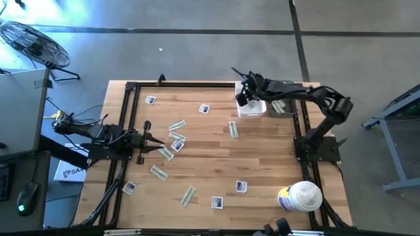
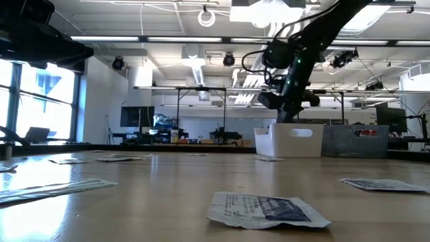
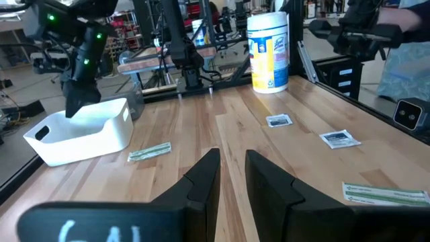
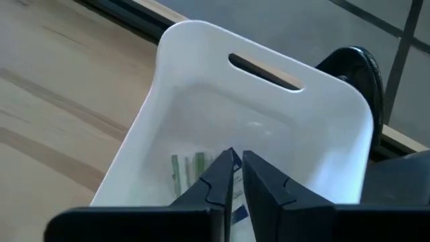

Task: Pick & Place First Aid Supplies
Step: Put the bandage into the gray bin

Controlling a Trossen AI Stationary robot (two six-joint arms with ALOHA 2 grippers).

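While the right pincer (image 4: 235, 176) is held directly above the white bin (image 1: 251, 109) at the desk's far right, its fingers a crack apart on a packet, the green-beige strips (image 4: 186, 169) are noted lying straight below it inside.

Small square white packets (image 1: 217, 202) with blue-grey print and narrow pale green strips (image 1: 188, 195) lie flat, scattered across the wooden surface (image 1: 262, 164), some green strips (image 4: 187, 169) inside the far white bin (image 4: 201, 81).

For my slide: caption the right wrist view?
Right hand over the white bin, green strip packets lying inside.
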